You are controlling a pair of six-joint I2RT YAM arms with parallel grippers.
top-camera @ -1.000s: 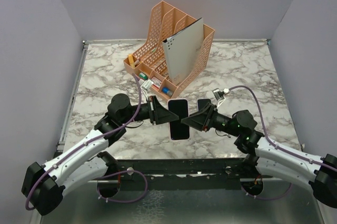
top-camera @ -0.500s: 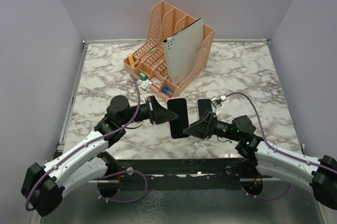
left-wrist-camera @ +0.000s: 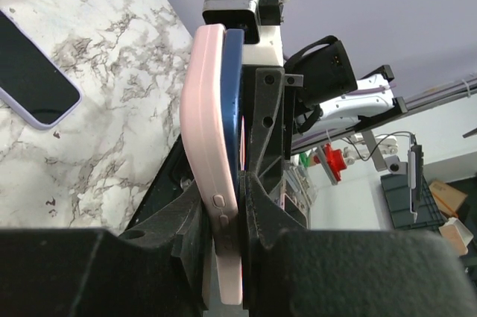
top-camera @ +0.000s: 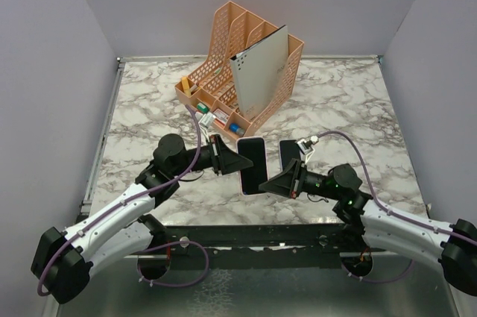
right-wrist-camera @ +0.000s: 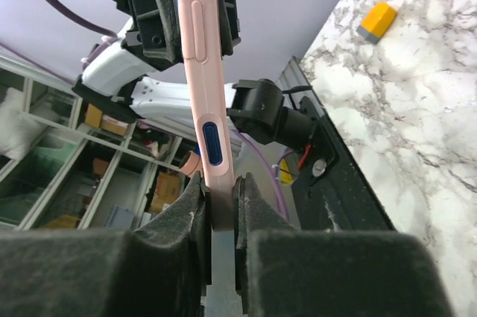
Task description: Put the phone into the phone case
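Clamping phone case (right-wrist-camera: 203, 71): left claw (left-wrist-camera: 223, 216), right claw (right-wrist-camera: 220, 198).

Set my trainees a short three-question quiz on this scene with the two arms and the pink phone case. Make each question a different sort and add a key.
1. True or false: the pink case lies flat on the table.
2. Which grippers are shut on the case? A left only; B right only; C both; D neither.
3. Fill the gap: the phone pressed against the case is ____ in colour.

Key
1. False: it is held roughly level, up off the table.
2. C: the left gripper and the right gripper each clamp it.
3. Blue.
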